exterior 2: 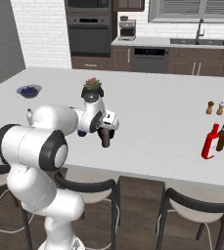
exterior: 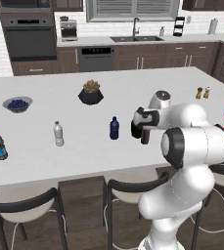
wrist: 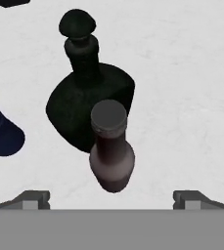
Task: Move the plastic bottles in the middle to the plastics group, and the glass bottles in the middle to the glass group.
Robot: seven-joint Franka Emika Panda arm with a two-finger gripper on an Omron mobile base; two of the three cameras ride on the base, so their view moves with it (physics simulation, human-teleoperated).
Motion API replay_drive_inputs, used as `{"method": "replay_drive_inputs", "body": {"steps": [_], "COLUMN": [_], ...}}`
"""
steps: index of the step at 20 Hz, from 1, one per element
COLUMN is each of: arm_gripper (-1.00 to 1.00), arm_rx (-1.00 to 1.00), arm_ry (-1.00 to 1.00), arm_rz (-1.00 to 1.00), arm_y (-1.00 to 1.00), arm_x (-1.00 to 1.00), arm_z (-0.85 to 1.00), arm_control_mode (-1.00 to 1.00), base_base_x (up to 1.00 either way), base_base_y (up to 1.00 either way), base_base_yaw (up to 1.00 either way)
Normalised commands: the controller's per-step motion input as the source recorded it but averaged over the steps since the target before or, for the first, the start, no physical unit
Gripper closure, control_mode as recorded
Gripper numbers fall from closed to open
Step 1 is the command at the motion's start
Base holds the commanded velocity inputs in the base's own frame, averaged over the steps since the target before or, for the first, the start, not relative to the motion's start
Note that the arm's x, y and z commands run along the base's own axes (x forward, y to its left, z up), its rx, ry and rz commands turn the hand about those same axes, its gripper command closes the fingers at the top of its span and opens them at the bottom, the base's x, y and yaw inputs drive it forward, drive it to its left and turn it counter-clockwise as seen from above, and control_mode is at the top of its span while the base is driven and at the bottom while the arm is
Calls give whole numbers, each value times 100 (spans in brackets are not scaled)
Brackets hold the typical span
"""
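Bottle (wrist: 111, 154), slim, dark brown, upright

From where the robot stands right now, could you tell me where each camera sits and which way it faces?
Left base view: behind the arm on its left, looking forward and down over the island counter; the white arm rises at lower right, its open gripper above the middle bottles.
Right base view: behind on the right, same counter; the arm rises at lower left.
Hand view: on the hand, looking down on the dark brown bottle and squat black bottle; its fingertips show at the bottom.
Both base views share the navy-blue bottle and potted plant.
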Motion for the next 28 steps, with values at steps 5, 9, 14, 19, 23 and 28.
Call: {"method": "replay_drive_inputs", "body": {"steps": [5,9,14,19,23,28], "arm_gripper": [-100,-100,-100,-100,-100,-100], "arm_rx": [0,0,0,0,0,0], "arm_ry": [0,0,0,0,0,0], "arm_rz": [0,0,0,0,0,0], "arm_y": [0,0,0,0,0,0], "arm_x": [11,12,15,4,1,7], "arm_z": [-20,0,-8,-15,-6,-13], "arm_control_mode": [-100,-100,-100,-100,-100,-100], "base_base_x": [0,0,0,0,0,0], "base_base_y": [0,0,0,0,0,0], "base_base_yaw": [0,0,0,0,0,0]}}
